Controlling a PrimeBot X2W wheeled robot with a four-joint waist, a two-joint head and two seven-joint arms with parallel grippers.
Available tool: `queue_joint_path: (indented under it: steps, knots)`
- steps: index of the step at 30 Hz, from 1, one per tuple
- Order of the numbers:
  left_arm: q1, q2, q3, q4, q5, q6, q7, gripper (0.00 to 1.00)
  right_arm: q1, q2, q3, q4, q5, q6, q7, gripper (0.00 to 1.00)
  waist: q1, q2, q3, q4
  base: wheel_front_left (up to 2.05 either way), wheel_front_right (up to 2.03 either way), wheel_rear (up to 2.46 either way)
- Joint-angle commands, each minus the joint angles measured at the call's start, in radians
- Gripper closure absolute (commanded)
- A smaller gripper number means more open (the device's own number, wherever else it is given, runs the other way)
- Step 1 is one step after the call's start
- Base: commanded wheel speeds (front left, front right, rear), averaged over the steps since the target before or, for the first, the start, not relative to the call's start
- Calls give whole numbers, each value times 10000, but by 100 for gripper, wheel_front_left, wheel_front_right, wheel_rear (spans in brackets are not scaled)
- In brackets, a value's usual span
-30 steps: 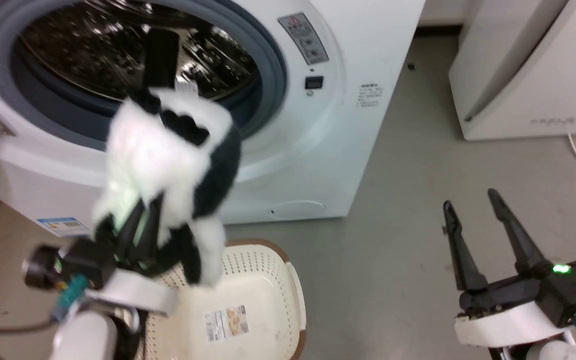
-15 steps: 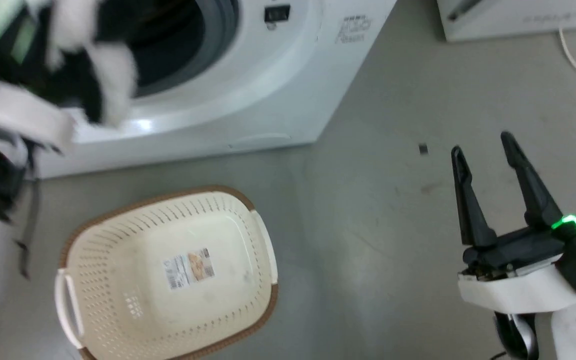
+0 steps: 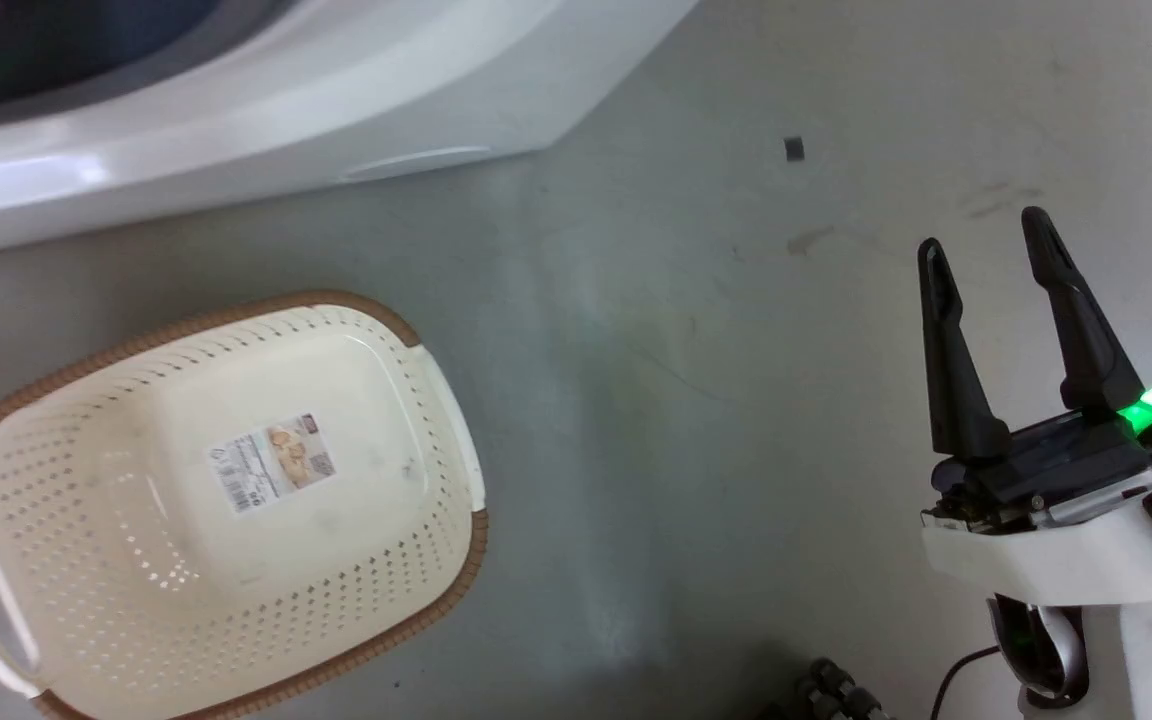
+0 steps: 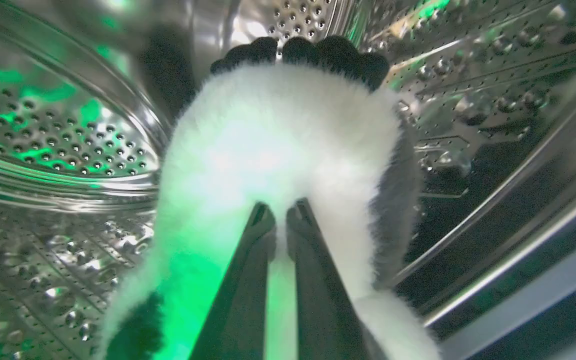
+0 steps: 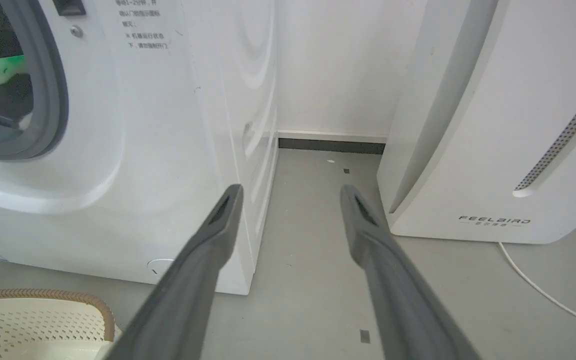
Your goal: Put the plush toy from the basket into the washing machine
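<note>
In the left wrist view my left gripper [image 4: 280,212] is shut on the white-and-black plush toy [image 4: 278,145], which hangs inside the shiny steel drum [image 4: 43,150] of the washing machine [image 5: 168,125]. The machine's white lower front [image 3: 236,110] runs along the top of the head view. The cream basket [image 3: 206,500] with a brown rim sits on the floor at lower left, holding nothing but its paper label; its corner [image 5: 33,315] shows in the right wrist view. My right gripper [image 3: 986,235] is open over bare floor at the right, its fingers [image 5: 208,250] spread.
The white slanted FEELBIRD appliance [image 5: 498,130] stands right of the washer, with a narrow floor gap [image 5: 313,200] between them. A white cable [image 5: 543,290] lies on the floor by it. A small dark scrap [image 3: 793,149] lies on the grey floor.
The head camera has tilted down, so most of the porthole and the left arm left its view. The plush toy, held before the porthole a second ago, is now inside the drum.
</note>
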Motion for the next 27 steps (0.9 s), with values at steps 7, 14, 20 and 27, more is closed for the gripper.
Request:
queue_joint_path:
  steps: [7, 14, 20, 27]
  knots:
    - [-1405, 339, -2418, 1232, -2255, -28, 1266, 100, -196, 7, 85, -60, 275, -9, -44, 0, -2, 0, 706, -248, 0, 0, 0]
    - [-1763, 373, -2896, 1938, -3364, -28, 558, 47, -219, 7, 162, 89, 328, -9, -44, 0, -2, 0, 588, -191, 0, 0, 0]
    - [-1061, -6, -3087, 2720, -3785, -28, -1041, 0, -205, 7, -73, 341, 95, -9, -44, 0, -2, 0, -508, 35, 0, 0, 0]
    - [600, -773, -3034, 2953, -4554, -21, -3036, 0, 61, 7, -376, 825, -234, -9, -44, 0, -2, 0, -2339, 632, 0, 0, 0]
